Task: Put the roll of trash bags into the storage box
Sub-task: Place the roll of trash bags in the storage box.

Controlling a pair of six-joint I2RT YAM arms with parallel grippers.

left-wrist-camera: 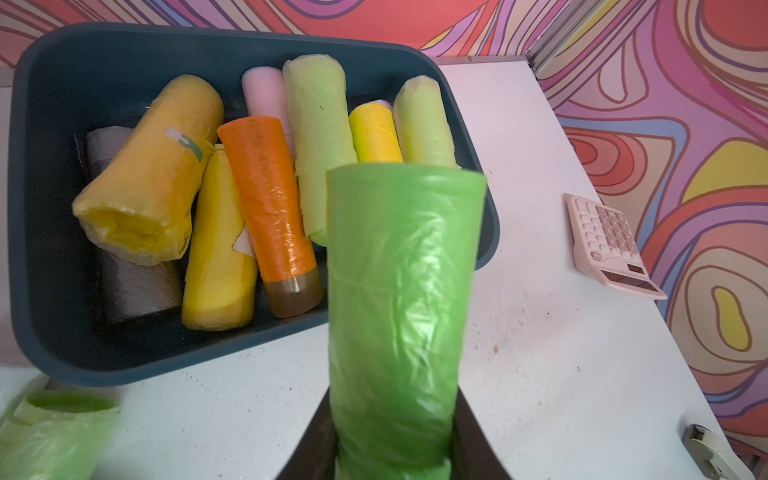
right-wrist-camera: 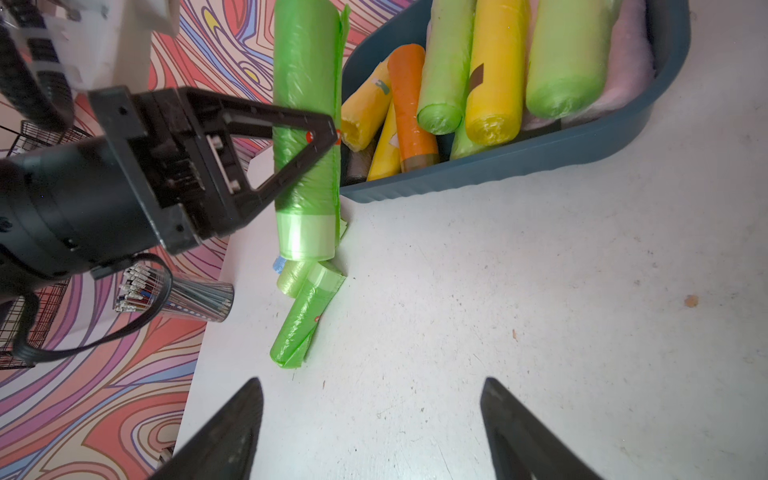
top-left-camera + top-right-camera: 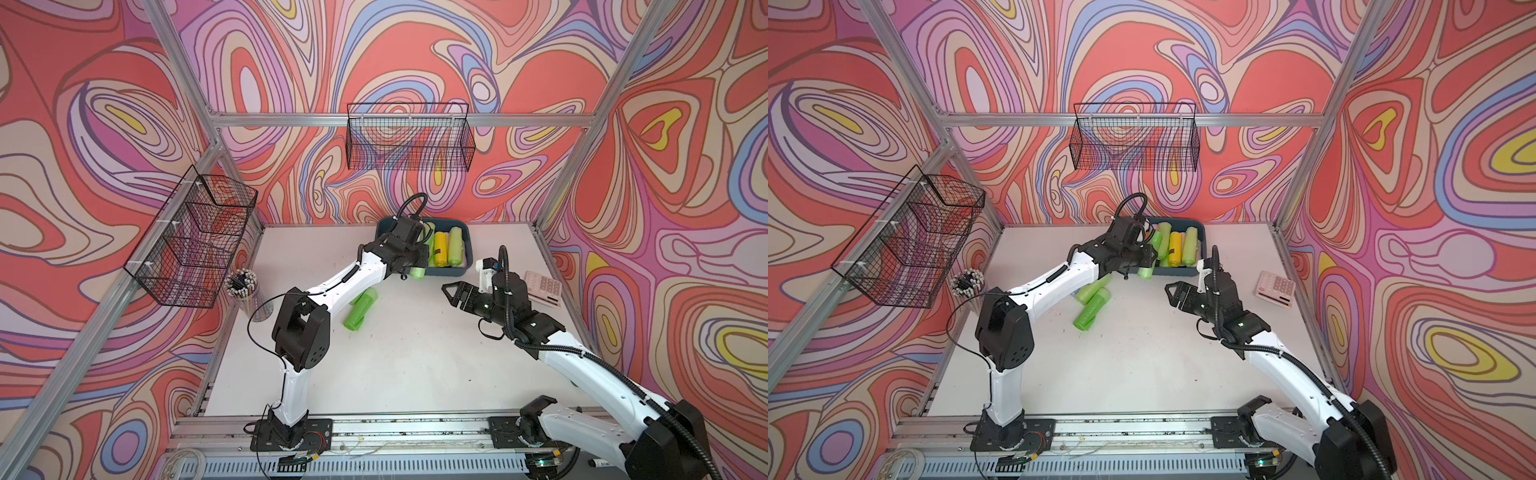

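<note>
The left gripper [image 1: 395, 451] is clamped across the bright green plastic roll of trash bags [image 1: 399, 291], holding it off the white table [image 3: 395, 353] at the lower edge of the shallow dark teal-blue plastic storage box [image 3: 451, 274], just above centre in both top views. Its long axis runs up-frame, far end apparently over the rim, roughly parallel to the coloured rolls [image 1: 270, 199] inside, likely to drop alongside them. The right gripper [image 2: 372, 380] hangs spread and empty at centre-right.

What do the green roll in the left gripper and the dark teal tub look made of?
Bright green roll of trash bags: thin plastic film, glossy; wrinkles and shiny highlights. Dark teal-blue rectangular storage box: probably moulded hard plastic, matt; smooth rounded corners, flared rim.
</note>
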